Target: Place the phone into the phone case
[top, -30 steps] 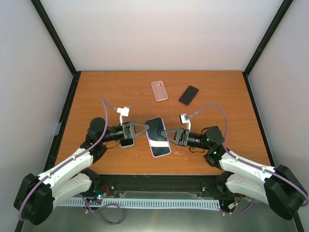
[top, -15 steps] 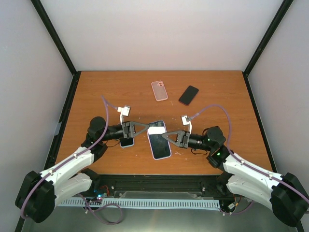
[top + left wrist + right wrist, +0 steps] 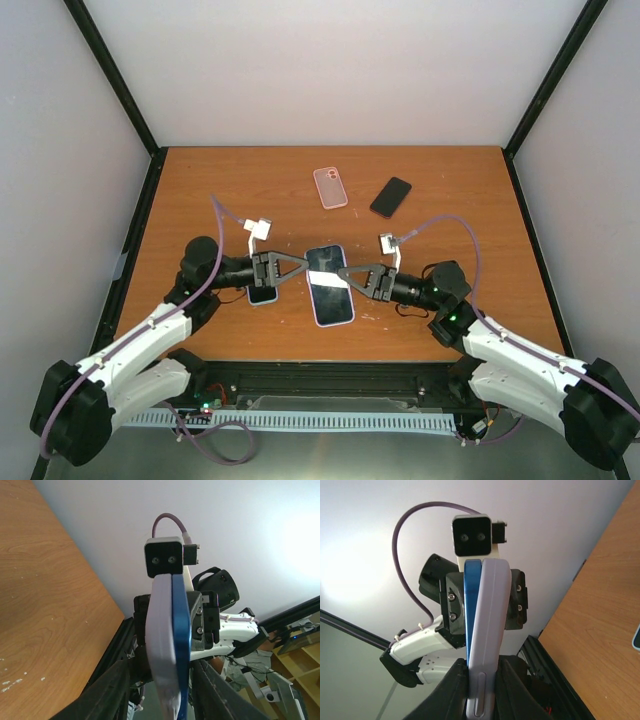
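Overhead, the flat blue glass-fronted phone (image 3: 330, 296) sits at the frame's centre over the brown wooden table (image 3: 200, 190), pinched by the right gripper, with the left gripper (image 3: 304, 263) open around it. In the left wrist view, jaws partly open stand around the phone edge-on against the lilac plastic phone case (image 3: 161, 645). The right wrist view shows jaws nearly closed, squeezing the same pair.

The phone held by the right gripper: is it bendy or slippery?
Probably stiff: seen edge-on from the wrists, the phone looks flat though the right gripper pinches it. Likely slippery: its screen glares glossy.
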You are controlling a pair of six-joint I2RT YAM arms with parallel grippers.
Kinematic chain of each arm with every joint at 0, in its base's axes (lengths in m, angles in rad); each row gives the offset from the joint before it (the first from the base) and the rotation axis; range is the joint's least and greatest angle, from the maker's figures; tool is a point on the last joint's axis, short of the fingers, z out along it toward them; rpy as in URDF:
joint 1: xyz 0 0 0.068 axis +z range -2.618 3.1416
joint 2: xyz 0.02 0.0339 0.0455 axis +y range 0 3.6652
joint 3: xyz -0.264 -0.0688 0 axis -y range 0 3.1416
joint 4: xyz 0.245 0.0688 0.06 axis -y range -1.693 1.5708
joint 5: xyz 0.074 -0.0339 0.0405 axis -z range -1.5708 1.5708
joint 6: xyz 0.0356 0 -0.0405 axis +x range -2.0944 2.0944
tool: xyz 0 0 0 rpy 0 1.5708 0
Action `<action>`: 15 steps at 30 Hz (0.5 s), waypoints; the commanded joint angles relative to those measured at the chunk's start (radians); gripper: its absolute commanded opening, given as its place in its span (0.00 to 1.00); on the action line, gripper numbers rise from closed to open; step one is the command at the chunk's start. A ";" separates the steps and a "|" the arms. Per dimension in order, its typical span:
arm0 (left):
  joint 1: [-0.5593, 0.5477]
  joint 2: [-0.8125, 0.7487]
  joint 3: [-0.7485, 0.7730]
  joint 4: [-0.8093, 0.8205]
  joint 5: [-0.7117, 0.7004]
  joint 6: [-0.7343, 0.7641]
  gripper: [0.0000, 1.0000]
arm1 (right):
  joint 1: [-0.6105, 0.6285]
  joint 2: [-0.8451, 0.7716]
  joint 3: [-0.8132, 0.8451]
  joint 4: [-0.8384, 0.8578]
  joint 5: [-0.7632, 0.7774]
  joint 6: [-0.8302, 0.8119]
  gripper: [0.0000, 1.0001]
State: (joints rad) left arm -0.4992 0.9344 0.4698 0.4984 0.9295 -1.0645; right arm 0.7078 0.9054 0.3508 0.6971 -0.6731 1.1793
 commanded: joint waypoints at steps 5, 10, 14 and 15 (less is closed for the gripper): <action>0.005 -0.013 0.012 0.015 0.016 0.003 0.09 | 0.004 -0.040 0.022 0.089 0.022 0.014 0.14; 0.005 -0.013 0.037 -0.048 0.018 0.050 0.00 | 0.004 -0.050 0.005 0.062 0.029 -0.005 0.18; 0.005 -0.007 0.074 -0.138 0.021 0.121 0.00 | 0.005 -0.057 0.025 -0.002 0.035 -0.038 0.19; 0.005 -0.006 0.081 -0.145 0.028 0.125 0.02 | 0.004 -0.060 0.028 -0.010 0.038 -0.044 0.16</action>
State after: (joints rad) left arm -0.4927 0.9272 0.4770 0.4225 0.9344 -1.0218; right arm 0.7074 0.8722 0.3504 0.6830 -0.6464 1.1713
